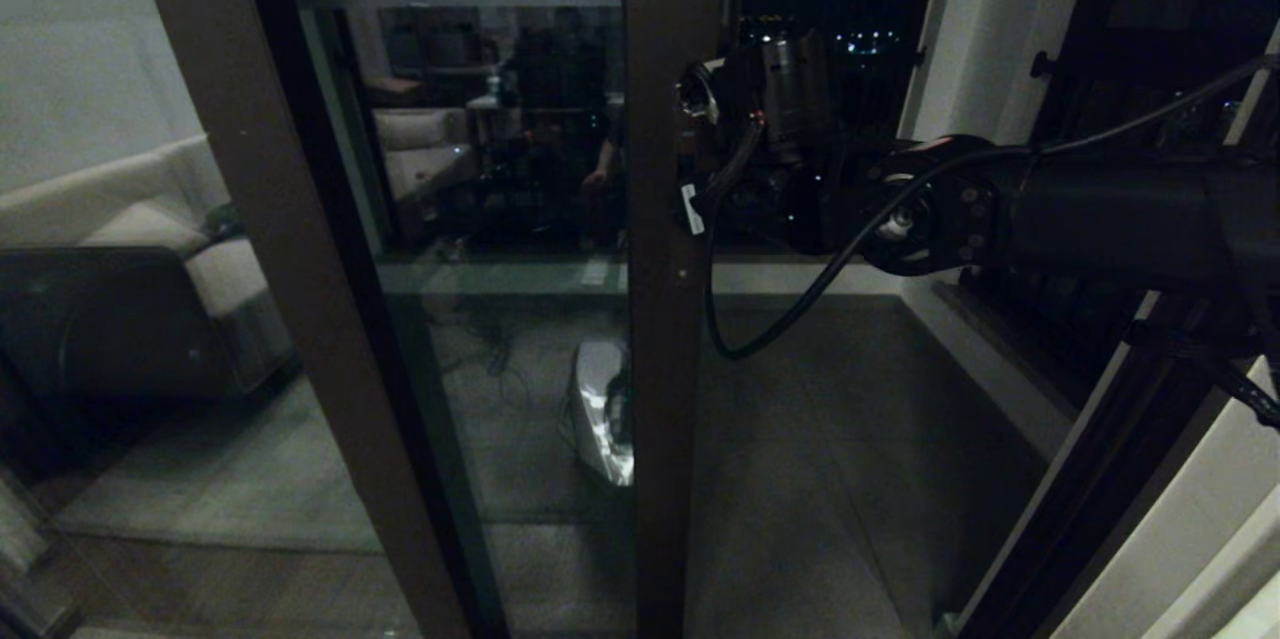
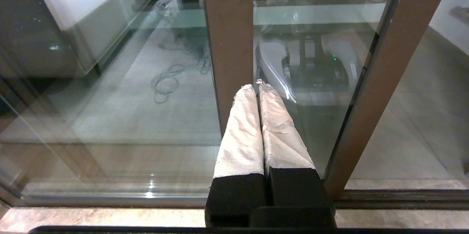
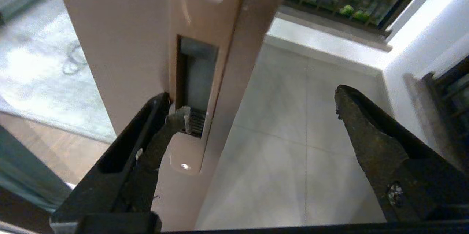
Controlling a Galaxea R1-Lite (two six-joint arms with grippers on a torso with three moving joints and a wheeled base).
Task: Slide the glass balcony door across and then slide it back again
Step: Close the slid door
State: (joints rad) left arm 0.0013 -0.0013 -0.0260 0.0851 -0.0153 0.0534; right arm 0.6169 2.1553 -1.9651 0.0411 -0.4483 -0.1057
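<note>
Brown-framed door: you have the tall glass balcony door (image 1: 500, 249) in its dark brown frame standing ahead and left of centre in the head view, its leading stile (image 1: 662, 319) running top to bottom through the middle, with open balcony floor (image 1: 830, 439) to the right of it.
Handle: you see the slim recessed handle (image 3: 196, 84) as a narrow dark slot set in the stile's face.
Slip risk: you are hooking only a fingertip into the bottom end of that shallow slot, so I judge a sideways pull could let it ride out over the lip and leave the door where it is.
Scrape risk: if you let the arm swing in an arc instead of following the door's track, I expect the tip to drag across the painted stile or jam in the recess.
Cable risk: you have a black cable (image 1: 760, 319) looping down from the wrist just beside the stile, and it could snag on the frame edge as the door travels.
Right gripper: your right gripper (image 3: 256, 113) is spread wide; one finger (image 3: 176, 120) has its tip in the handle's lower end, the other hangs in free air over the balcony floor, well apart from the stile, and nothing is clamped.
Left gripper: your left gripper (image 2: 258, 87) is parked low before the glass, its two cloth-wrapped fingers pressed together on nothing.
</note>
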